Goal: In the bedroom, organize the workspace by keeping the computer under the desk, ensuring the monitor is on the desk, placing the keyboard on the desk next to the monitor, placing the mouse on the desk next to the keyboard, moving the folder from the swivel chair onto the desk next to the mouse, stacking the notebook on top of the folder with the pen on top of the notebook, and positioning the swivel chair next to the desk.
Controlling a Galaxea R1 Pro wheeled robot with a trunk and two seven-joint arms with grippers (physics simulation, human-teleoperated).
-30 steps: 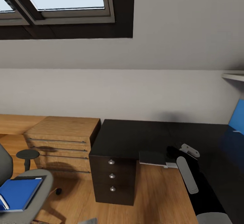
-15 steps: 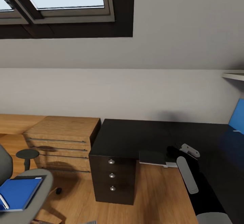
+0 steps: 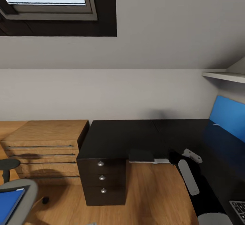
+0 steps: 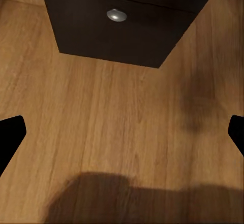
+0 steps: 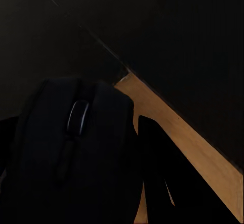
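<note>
Head view first: your tabletop (image 3: 136, 136) runs glossy and black from the drawer unit (image 3: 102, 180) round to the blue back panel (image 3: 229, 116); the right arm (image 3: 189, 175) reaches over its inner edge, and a corner of the keyboard (image 3: 239, 207) peeks in at the lower right, lying on the black top; the chair (image 3: 17, 197) sits low at the left with the blue folder (image 3: 8, 203) on its seat, well apart from the tabletop; the wooden chest (image 3: 44, 146) stands just beside the drawer unit.

Left wrist view: the left end effector (image 4: 122, 132) hangs released over bare wooden floor (image 4: 122, 132), fingertips (image 4: 10, 132) spread wide and empty, a drawer knob (image 4: 117, 15) ahead of it.

Right wrist view: the right end effector (image 5: 76, 148) is clenched on the mouse (image 5: 76, 127), scroll wheel plain to see; the dark tabletop edge and a strip of floor lie beyond it, so the mouse is held right over the edge of the tabletop.

My read: you are carrying the mouse to its place beside the keyboard; bring the arm further in over the tabletop, towards that keyboard corner, before lowering; set it flat and close alongside, not touching the keys; let go only once it rests, since the glossy top looks slippery and the edge is near.
</note>
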